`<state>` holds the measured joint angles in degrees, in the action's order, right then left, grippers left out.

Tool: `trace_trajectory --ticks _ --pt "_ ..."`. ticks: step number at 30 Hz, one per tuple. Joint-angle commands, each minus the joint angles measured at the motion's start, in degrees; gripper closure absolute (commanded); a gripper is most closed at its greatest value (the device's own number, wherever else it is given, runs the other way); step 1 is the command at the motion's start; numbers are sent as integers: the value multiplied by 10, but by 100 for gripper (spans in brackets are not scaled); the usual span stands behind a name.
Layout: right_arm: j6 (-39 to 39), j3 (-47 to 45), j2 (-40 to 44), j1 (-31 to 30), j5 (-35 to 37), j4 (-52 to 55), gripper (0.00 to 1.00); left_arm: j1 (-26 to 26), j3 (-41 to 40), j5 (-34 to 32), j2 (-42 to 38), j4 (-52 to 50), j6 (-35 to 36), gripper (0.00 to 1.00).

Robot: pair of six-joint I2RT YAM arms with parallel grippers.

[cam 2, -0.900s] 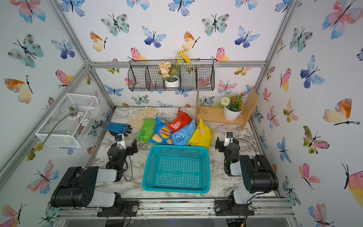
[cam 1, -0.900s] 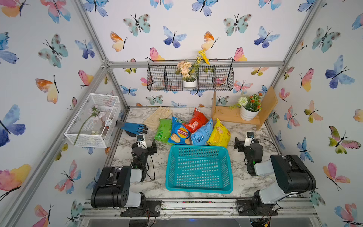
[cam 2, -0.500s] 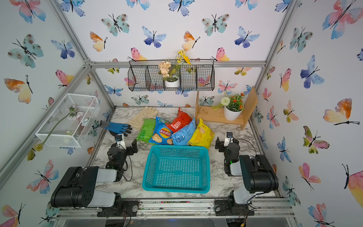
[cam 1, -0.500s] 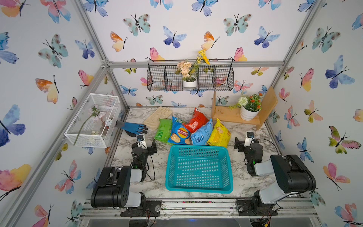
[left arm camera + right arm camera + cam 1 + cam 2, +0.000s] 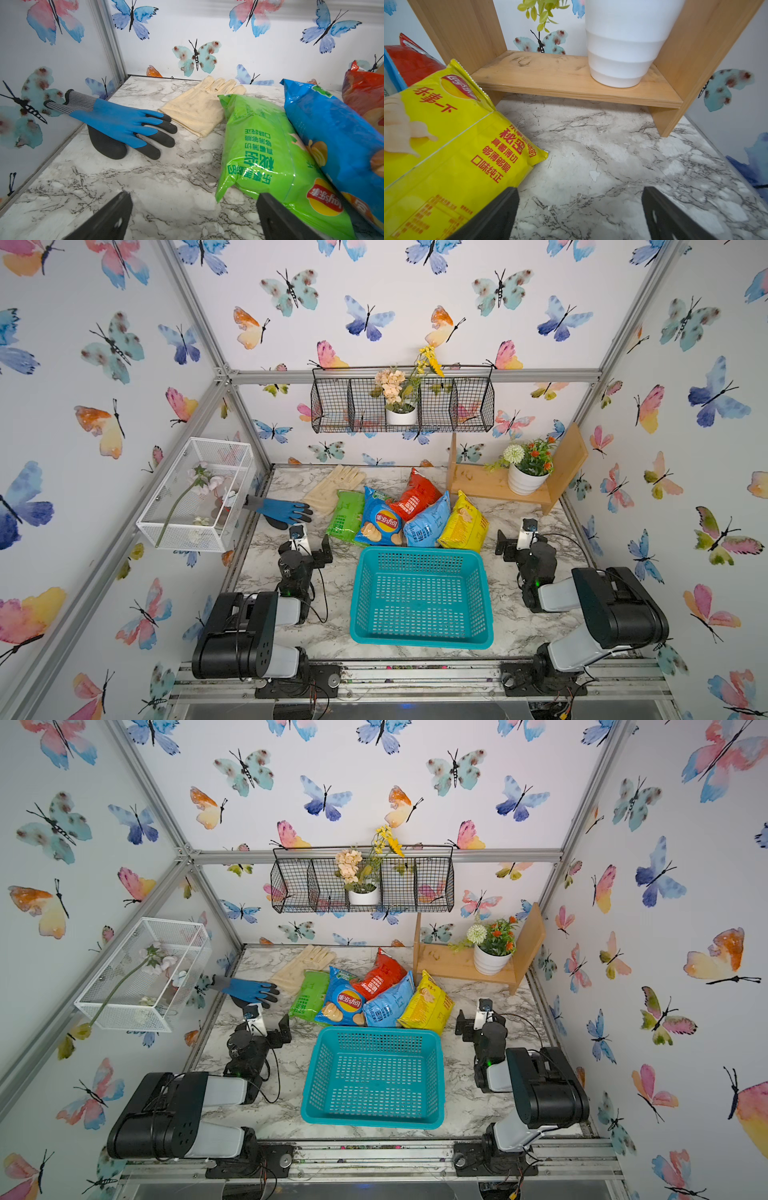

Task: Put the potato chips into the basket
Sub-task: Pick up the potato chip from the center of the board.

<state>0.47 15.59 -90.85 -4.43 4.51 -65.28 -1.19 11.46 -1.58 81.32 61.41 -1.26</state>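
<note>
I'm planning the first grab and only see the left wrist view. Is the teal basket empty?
Observer: Yes, the basket between the two arms holds nothing yet.
Operator: How many chip bags are out there? I count three.
Observer: Five. The light blue bag and the yellow bag lie on the far side of the dark blue bag, outside your view.
</note>
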Motion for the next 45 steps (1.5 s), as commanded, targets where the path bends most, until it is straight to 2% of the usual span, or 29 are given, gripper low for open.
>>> trace_trajectory --ticks 1,3,4,5,6,7,9,11,14,15,17,18,19,21,26,28,34,39,45 --pt "7 3 1 4 4 -8 2 3 9 11 -7 -6 6 1" --pt "7 0 5 4 4 -14 2 -1 1 -3 -18 18 11 1" --pt "5 -6 10 4 4 -22 2 -11 5 -32 -45 1 12 1" --pt "2 -7 21 4 8 -38 2 -20 29 -66 -86 -86 2 1" --pt "0 4 53 4 5 20 2 -23 59 -79 -123 -184 -17 1" --pt "5 34 97 4 5 130 2 -22 75 -105 -153 -227 -45 1" --pt "38 87 146 4 30 253 2 -24 103 -113 -199 -302 -79 1" --pt "104 137 180 4 65 369 2 -26 151 -122 -230 -400 -121 1" --pt "235 229 206 4 93 568 2 -26 240 -144 -244 -568 -221 1" --pt "280 254 207 4 91 626 2 -26 273 -127 -244 -622 -247 1" --pt "294 306 204 4 43 742 3 -25 329 -66 -239 -709 -265 1" --pt "290 324 204 4 6 778 10 -26 353 -26 -238 -748 -266 2" --pt "283 330 209 4 -37 794 18 -25 371 14 -240 -779 -270 9" --pt "272 329 231 4 -99 802 23 -26 390 74 -253 -830 -282 17" --pt "256 340 271 4 -181 833 24 -26 367 159 -357 -900 -312 17" --pt "242 358 265 3 -210 855 27 -27 345 193 -406 -915 -320 17" --pt "213 408 249 -28 -219 915 36 -29 300 241 -504 -975 -320 19" --pt "206 417 263 -69 -204 932 38 -30 326 269 -497 -997 -288 23" --pt "202 399 283 -118 -186 929 38 -54 399 257 -397 -997 -242 24"
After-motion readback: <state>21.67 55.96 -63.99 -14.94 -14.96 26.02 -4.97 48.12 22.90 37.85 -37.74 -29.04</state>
